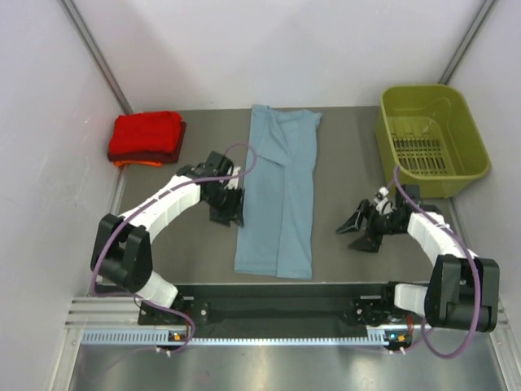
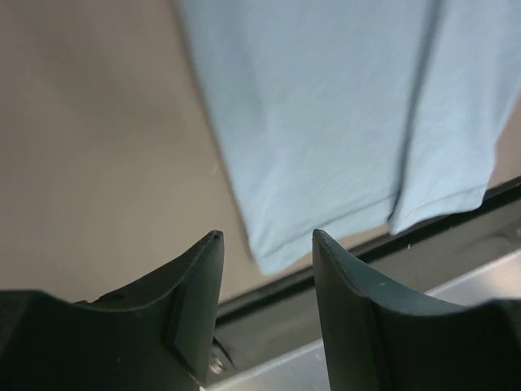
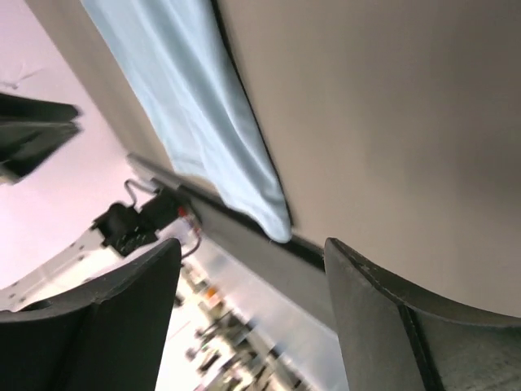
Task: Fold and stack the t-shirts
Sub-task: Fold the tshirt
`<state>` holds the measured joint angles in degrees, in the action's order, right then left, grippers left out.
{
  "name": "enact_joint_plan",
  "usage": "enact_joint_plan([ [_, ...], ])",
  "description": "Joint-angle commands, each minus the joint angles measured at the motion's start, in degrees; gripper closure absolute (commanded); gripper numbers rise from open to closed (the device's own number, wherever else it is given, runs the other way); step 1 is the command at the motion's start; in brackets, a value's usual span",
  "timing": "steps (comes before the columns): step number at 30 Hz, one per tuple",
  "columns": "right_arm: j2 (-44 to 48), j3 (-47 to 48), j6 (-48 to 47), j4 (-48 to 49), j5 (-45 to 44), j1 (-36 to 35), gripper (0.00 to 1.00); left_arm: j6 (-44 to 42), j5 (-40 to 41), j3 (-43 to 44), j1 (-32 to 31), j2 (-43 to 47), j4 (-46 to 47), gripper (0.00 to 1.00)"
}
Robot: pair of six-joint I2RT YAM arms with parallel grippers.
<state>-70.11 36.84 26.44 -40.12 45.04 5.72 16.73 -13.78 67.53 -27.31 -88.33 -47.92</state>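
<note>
I've got the grey-blue t-shirt [image 1: 277,195] lying as a long narrow strip down the middle of the table [image 1: 342,163], collar end far, hem near. My left gripper [image 1: 228,210] sits just beside its left edge, fingers apart, nothing between them. My right gripper [image 1: 360,232] is off to the right, apart from the cloth, jaws wide and empty. The folded red stack [image 1: 146,137] sits far left, the green basket [image 1: 431,134] far right

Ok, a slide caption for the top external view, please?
Grey-blue t-shirt folded lengthwise at centre, left tool and right tool open either side; folded red stack far-left, green basket far-right.
</note>
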Motion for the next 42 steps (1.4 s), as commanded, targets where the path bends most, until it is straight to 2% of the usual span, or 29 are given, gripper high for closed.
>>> enact_joint_plan([
  [1, 0.4, -1.7, 6.2, 6.0, 6.4, -1.3, 0.29, 6.7, -7.7, -7.1, 4.5, 4.0, -1.6, 0.47],
  [6, -4.1, -1.2, 5.9, 5.8, 5.7, -5.3, 0.3, 11.7, -17.5, -19.4, 9.8, 7.0, 1.7, 0.43],
  [14, -10.5, -1.2, 6.0, 6.1, 3.8, -17.2, 0.31, 14.4, -20.4, -25.2, 12.6, 6.4, 7.5, 0.4],
  [26, -19.1, 0.0, 12.3, 13.3, 3.0, -23.0, 0.34, 17.1, -22.1, -23.4, 12.6, -1.3, 11.4, 0.42],
  [37, -22.9, 0.9, 17.5, 15.0, -3.1, -32.7, 0.39, 17.9, -21.3, -23.5, 12.6, -4.2, 11.8, 0.43],
  [42, -23.0, 0.7, 18.8, 15.1, -4.0, -35.1, 0.41, 17.9, -21.9, -23.8, 12.6, -4.5, 12.0, 0.49],
])
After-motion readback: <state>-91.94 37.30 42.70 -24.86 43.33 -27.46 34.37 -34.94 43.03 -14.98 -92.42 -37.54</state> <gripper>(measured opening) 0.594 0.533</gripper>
